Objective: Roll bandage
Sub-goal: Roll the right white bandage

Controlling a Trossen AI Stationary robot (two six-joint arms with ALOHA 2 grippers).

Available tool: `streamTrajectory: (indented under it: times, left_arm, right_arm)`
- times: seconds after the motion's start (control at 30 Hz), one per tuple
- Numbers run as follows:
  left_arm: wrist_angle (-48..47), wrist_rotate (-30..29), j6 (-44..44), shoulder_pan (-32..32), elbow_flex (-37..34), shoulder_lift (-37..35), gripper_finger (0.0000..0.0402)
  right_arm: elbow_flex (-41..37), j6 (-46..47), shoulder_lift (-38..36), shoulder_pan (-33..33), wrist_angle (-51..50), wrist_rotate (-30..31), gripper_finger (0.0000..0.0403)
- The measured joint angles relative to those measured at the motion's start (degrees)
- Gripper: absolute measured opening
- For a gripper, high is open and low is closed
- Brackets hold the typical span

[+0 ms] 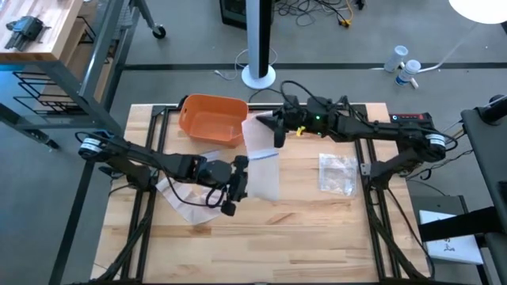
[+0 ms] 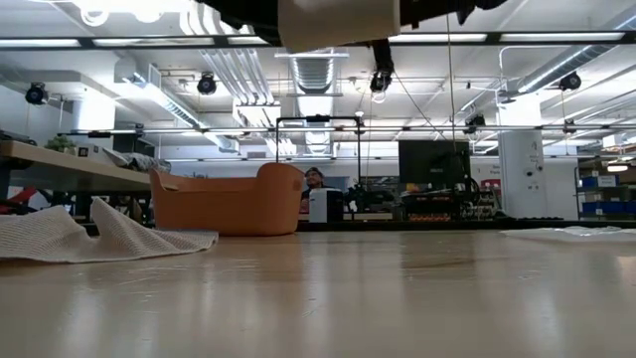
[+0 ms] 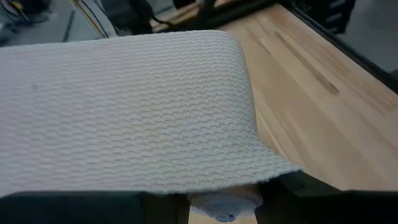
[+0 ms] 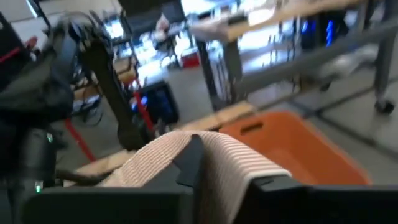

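Together, both grippers hold the bandage (image 1: 261,162) taut beside the orange bin (image 1: 212,119), left gripper (image 1: 236,184) and right gripper (image 1: 277,131) each clamping an end.

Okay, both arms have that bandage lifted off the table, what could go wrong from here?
1. The white woven bandage strip hangs stretched between the left end effector and the right end effector; uneven pulling could tug it out of one grip.
2. A loose length of bandage trails on the wooden table, so it may drag or bunch while rolling.
3. The orange plastic bin sits close to the right end effector, which could bump it.
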Motion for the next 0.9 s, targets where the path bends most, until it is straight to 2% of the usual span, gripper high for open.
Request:
streamTrajectory:
  times: [0.27,0.37,0.47,0.6,0.83,0.9]
  left_arm:
    - [-7.35,0.91,-2.55,-0.9,-0.01,-1.26,0.0115]
    - [-7.28,4.1,-3.07,-0.91,-0.01,-1.3,0.0115]
    - [-7.1,6.89,-3.4,-0.91,-0.01,-1.21,0.0115]
    - [-6.29,6.91,-4.41,-0.87,-0.01,-1.21,0.0115]
    - [-3.4,8.02,-5.53,-0.89,-0.01,-1.19,0.0115]
    - [-3.27,8.23,-5.96,-0.83,-0.01,-1.19,0.0115]
  right_arm:
    - [0.02,-0.99,0.11,-2.74,-14.16,-1.61,0.018]
    - [0.02,-3.68,-0.16,-3.84,-19.24,-2.08,0.0208]
    - [0.04,-7.92,-1.0,-4.8,-26.06,-2.24,0.023]
    - [0.04,-10.74,-2.03,-5.45,-32.62,-2.06,0.0252]
    - [0.04,-14.2,-2.45,-5.39,-35.82,-2.11,0.0282]
    - [0.04,-13.6,-2.45,-5.36,-36.24,-3.93,0.0291]
